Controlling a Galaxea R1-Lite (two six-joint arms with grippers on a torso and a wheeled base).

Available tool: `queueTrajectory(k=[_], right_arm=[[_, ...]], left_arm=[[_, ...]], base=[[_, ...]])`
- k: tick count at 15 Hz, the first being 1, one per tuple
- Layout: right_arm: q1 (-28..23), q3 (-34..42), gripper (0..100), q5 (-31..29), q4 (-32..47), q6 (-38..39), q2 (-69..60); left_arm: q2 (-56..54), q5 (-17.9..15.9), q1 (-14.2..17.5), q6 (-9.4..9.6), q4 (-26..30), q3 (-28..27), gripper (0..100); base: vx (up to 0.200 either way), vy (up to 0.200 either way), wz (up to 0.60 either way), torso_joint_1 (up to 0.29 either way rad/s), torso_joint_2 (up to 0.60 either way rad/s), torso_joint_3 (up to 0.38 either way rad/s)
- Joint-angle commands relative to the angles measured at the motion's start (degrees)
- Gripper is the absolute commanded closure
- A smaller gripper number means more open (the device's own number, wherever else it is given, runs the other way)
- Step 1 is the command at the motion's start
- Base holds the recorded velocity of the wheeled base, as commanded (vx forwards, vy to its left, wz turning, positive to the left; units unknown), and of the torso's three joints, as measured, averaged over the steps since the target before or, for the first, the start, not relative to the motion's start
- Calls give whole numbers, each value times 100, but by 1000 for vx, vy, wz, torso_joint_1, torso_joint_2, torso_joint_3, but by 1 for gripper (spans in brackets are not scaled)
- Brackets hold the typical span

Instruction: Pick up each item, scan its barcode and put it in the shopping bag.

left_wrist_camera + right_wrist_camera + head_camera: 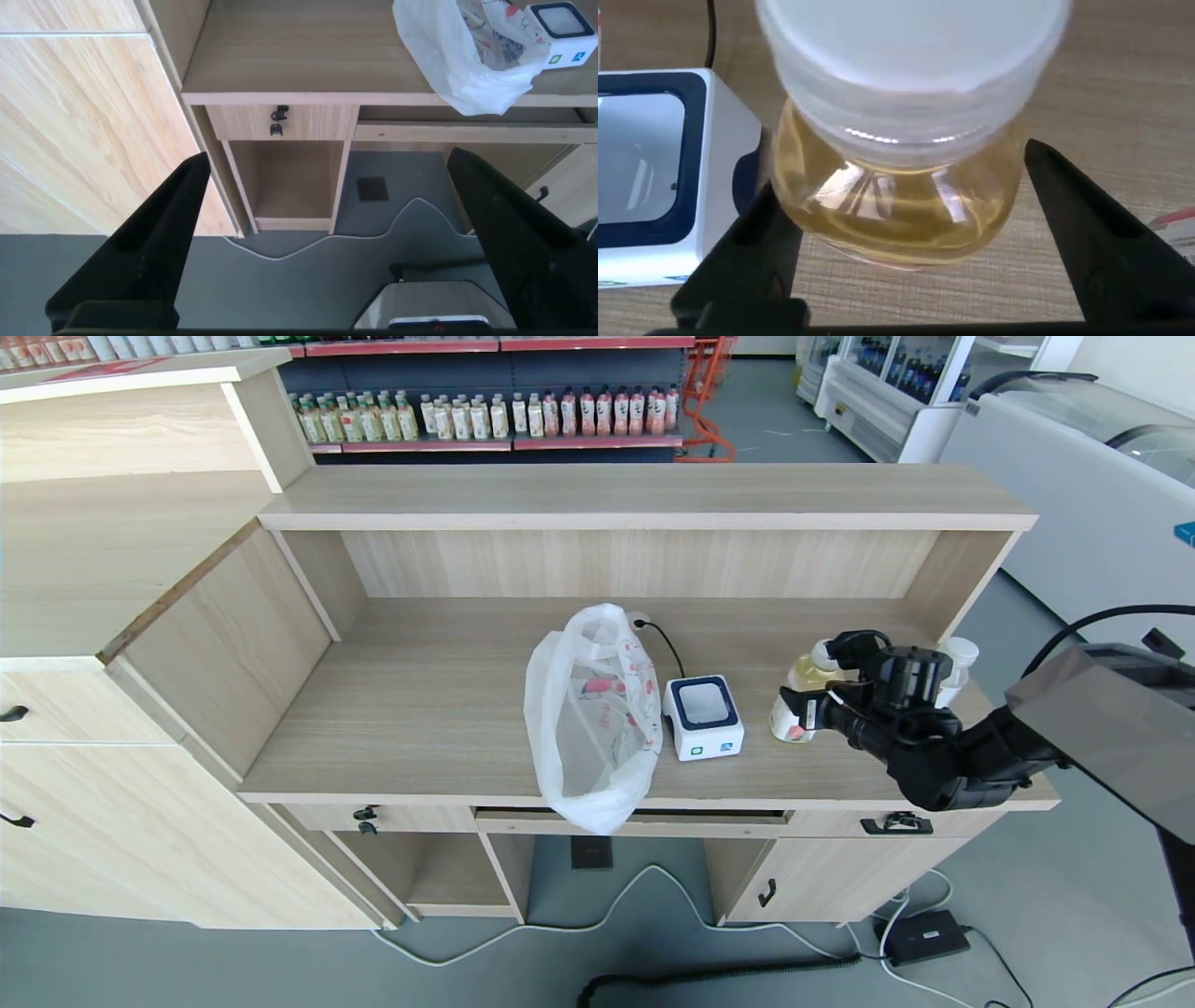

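The bottle (801, 695) (896, 201) is a clear, round-shouldered one filled with pale yellow liquid and closed with a wide white cap. A band of label is seen low on its body, with a touch of red in it, but no writing on it can be read. It is stood upright on the counter (420, 709), towards the right end and about midway between the front edge and the back wall, just beside the scanner.

Nearest of all, the left gripper (327, 252) is held high in front of the counter, over the grey floor below the front edge's left part, with its fingers (140, 252) spread wide and nothing between them. At the front edge, near the middle, the shopping bag (593, 719) (458, 65) is laid with its mouth hanging over the edge; it is thin white plastic with red print that cannot be made out. Beside it, on the side of the right end, the scanner (702, 716) (654, 177) is set: a white box with a dark-framed window on top and two small square marks, one green and one blue, on its front face. The right gripper (805, 711) (910, 257) is placed around the bottle at label height; it is not yet clenched on the bottle but merely set about it. Behind that gripper, near the right edge, a second white-capped bottle (958, 667) is stood. A black cable (668, 649) is run from the scanner towards the back wall.
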Motion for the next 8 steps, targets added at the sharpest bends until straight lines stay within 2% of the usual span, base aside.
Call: queueTrajectory(k=[1, 8], right_arm=[[-30, -16, 100, -10, -11, -44, 14], [-83, 10, 100, -10, -28, -176, 40]], left_arm=[[-2, -2, 0, -1, -1, 1, 0], [-2, -2, 0, -1, -1, 1, 0]], base=[[0, 0, 0, 0, 0, 0], [0, 0, 0, 0, 0, 0]])
